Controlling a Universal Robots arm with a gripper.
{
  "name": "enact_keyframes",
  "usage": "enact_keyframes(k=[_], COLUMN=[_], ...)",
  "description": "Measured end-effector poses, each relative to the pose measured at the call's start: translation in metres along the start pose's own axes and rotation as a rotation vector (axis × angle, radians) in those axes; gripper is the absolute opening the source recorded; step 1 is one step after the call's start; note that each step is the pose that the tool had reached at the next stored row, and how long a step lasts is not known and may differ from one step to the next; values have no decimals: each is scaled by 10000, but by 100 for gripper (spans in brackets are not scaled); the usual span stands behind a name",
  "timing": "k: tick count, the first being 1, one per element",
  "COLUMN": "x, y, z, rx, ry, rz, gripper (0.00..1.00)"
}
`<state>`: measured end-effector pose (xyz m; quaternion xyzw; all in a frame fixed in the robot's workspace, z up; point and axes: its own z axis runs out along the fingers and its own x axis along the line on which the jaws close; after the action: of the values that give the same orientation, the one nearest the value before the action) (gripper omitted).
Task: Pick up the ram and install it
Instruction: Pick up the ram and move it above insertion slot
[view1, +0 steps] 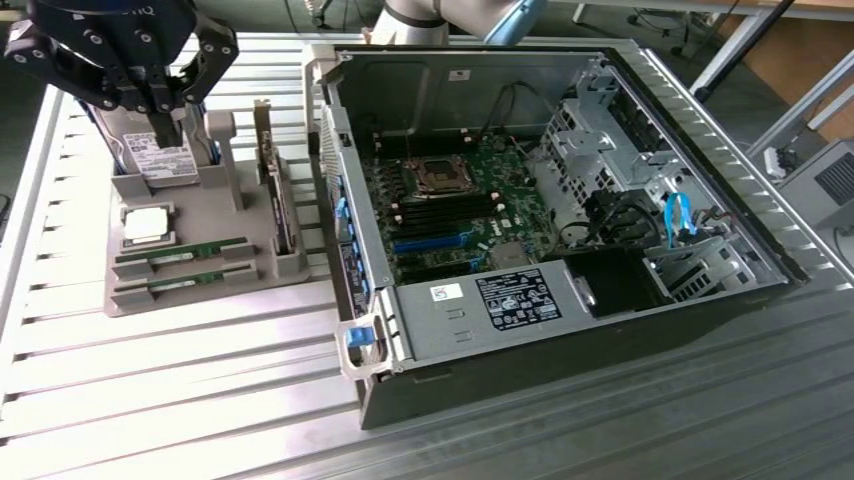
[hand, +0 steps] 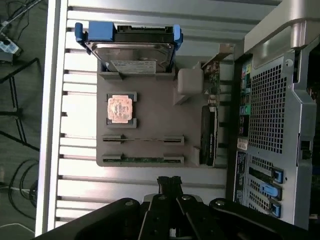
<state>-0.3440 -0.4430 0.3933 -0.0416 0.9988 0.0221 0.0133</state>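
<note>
While the gripper (hand: 169, 181) hangs high above the grey holder (hand: 155, 112) with its fingers pressed together and nothing between them, the ram (hand: 142, 160) rests untouched in its slot.
The ram lies in the slot of the holder that is farthest from the hard drive (hand: 132, 52). A second stick (hand: 142, 139) sits in the slot just beside it, on the side of the CPU chip (hand: 120, 108). The step in hand is, I judge, the approach to the holder. To do it well, the fingers must spread before they reach the holder. They should come straight down over the middle of the ram, one finger on each flat face. The ram seems to stand on its thin edge, though this is hard to see. The gap to the second stick is narrow, so a finger that drifts sideways could knock it.
</note>
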Motion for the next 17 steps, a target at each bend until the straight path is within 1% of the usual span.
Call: enact_keyframes(k=[1, 2, 3, 5, 7, 10, 12, 14, 16, 17], x=[0, 0, 0, 0, 0, 0, 0, 0, 0, 0], y=[0, 0, 0, 0, 0, 0, 0, 0, 0, 0], z=[0, 0, 0, 0, 0, 0, 0, 0, 0, 0], rx=[-5, -15, -20, -40, -37, -41, -47, -56, -66, -69], ry=[13, 33, 47, 85, 111, 133, 156, 189, 207, 213], rz=[-283, -757, -1065, -1944, -2475, -2964, -3475, -4207, -4662, -4785], gripper=[9, 9, 9, 9, 9, 9, 9, 9, 9, 9])
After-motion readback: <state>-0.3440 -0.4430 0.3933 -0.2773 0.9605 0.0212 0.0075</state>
